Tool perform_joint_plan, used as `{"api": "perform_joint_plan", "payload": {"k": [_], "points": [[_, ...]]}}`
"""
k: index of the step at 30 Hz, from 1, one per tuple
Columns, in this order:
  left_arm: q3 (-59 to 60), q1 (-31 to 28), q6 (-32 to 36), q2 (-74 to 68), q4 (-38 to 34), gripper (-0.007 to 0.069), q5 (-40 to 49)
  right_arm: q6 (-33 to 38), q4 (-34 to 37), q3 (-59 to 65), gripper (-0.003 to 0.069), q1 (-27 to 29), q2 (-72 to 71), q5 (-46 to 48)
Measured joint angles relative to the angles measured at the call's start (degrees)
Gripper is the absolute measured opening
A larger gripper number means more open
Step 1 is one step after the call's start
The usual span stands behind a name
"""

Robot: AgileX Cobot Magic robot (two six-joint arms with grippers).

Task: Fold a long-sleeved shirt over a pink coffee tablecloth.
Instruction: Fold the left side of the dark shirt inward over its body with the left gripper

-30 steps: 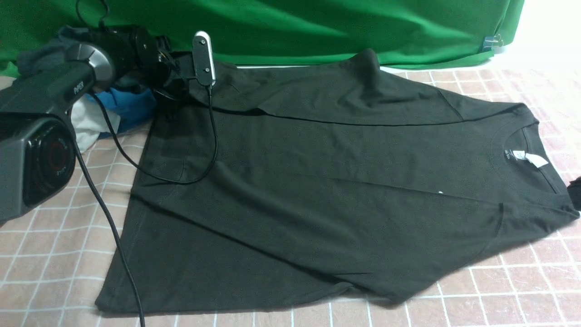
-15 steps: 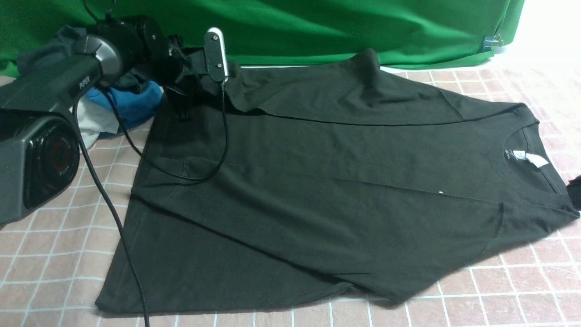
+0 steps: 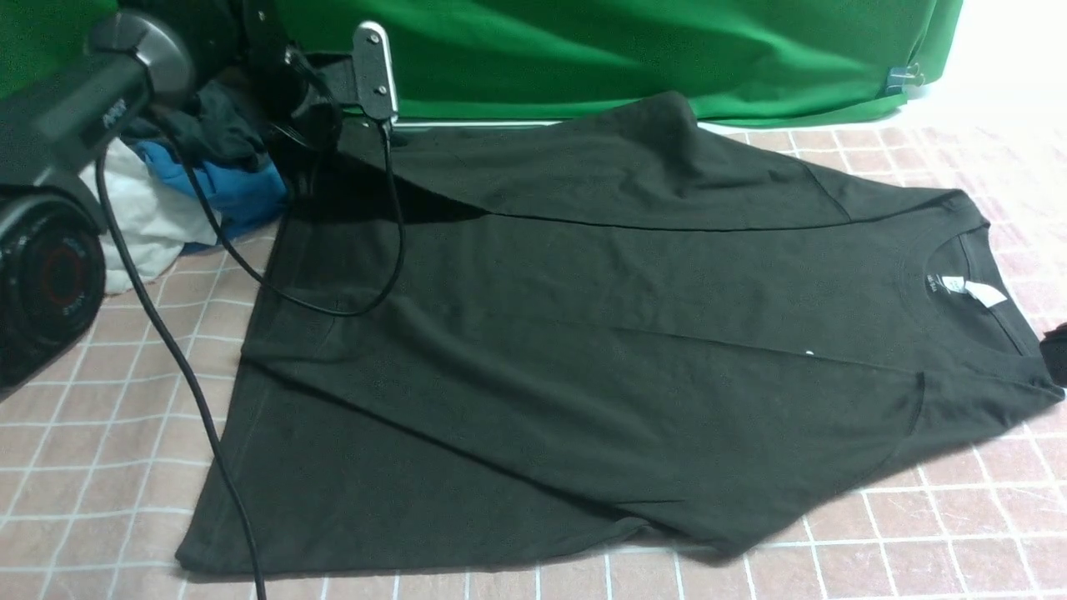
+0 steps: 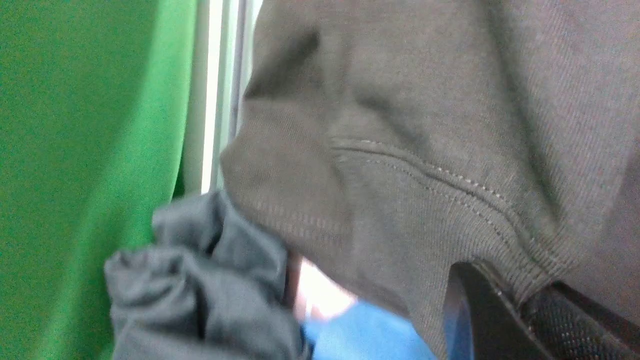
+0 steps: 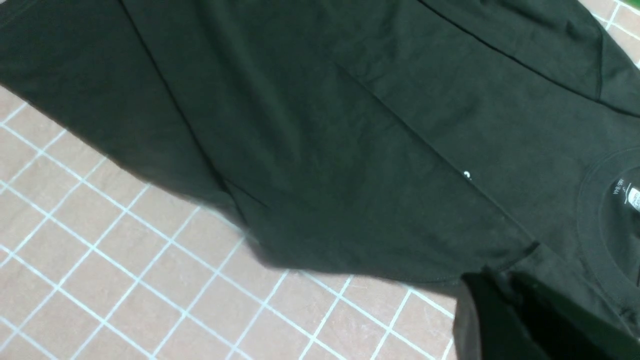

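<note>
The long-sleeved shirt [image 3: 583, 333] lies spread flat on the pink coffee tablecloth [image 3: 917, 550], black, with its collar and white neck label [image 3: 984, 293] at the right. At the far left, my left gripper [image 3: 329, 117] is shut on a stitched edge of the shirt [image 4: 425, 200] and holds it above the cloth; the fabric drapes over its fingers [image 4: 495, 315]. My right gripper [image 3: 1057, 350] shows only as a dark sliver at the right edge. In the right wrist view it [image 5: 502, 285] is shut on the shirt's shoulder edge [image 5: 550, 260].
A heap of black, blue and white garments [image 3: 208, 175] sits at the far left beside the left arm. The green backdrop cloth [image 3: 583, 50] hangs along the back. A black cable [image 3: 333, 308] loops down onto the shirt's left part.
My left gripper has risen and drawn back to the left with the shirt's edge in it, lifting that fabric off the body and deepening the shadow beneath. The right side has not moved.
</note>
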State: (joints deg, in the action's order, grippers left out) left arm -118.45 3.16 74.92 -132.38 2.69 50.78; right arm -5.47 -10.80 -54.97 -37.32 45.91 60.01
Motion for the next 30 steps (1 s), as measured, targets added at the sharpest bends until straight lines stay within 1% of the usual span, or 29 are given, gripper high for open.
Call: {"api": "perform_joint_plan", "payload": {"k": [2,5,10,12,15,17,19,22,23,25,27,28,29,30], "points": [[2.5,0.0,-1.6,2.1,2.1,0.0040,0.3,0.0,0.0,0.0,0.0041,0.0,0.0,0.0],[6.0,0.0,-1.7,4.0,3.0,0.0040,0.6,0.0,0.1,0.0,0.0041,0.0,0.0,0.1],[11.9,0.0,-1.8,7.1,3.1,0.0040,0.5,0.0,0.1,0.0,0.0041,0.0,0.0,0.1],[16.0,0.0,-1.8,8.9,3.1,0.0040,-0.8,0.1,0.1,0.0,0.0041,0.0,0.0,0.1],[19.0,0.0,-1.8,10.0,3.1,0.0043,-2.4,0.4,0.2,0.0,0.0041,0.0,0.0,0.1],[20.3,0.0,-2.1,10.1,2.9,0.0051,-2.9,0.8,0.2,0.0,0.0041,0.0,0.0,0.1],[21.9,0.0,-2.2,10.1,2.3,0.0079,-3.3,1.3,0.2,0.0,0.0041,0.0,0.0,0.1],[23.0,0.0,-3.8,10.1,2.3,0.0171,-2.9,1.4,0.2,0.0,0.0041,0.0,0.0,0.1],[23.1,0.0,-5.6,10.1,2.3,0.0218,-2.9,1.4,0.2,0.0,0.0041,0.0,0.0,0.1],[23.3,-0.1,-10.4,10.6,2.3,0.0319,-2.8,1.4,0.2,0.0,0.0041,0.0,0.0,0.1],[23.4,-0.1,-18.0,12.2,1.4,0.0462,-2.1,1.4,0.2,0.0,0.0046,0.0,0.0,0.3],[23.4,-0.1,-20.0,13.4,0.6,0.0512,-2.0,1.4,0.2,0.0,0.0049,0.0,0.0,0.5],[23.4,-0.1,-21.4,14.9,-0.7,0.0550,-2.0,1.4,0.2,0.0,0.0052,0.0,0.0,0.6],[23.4,-0.1,-21.4,14.9,-1.0,0.0550,-1.9,1.4,0.2,0.0,0.0053,0.0,0.0,0.6]]}}
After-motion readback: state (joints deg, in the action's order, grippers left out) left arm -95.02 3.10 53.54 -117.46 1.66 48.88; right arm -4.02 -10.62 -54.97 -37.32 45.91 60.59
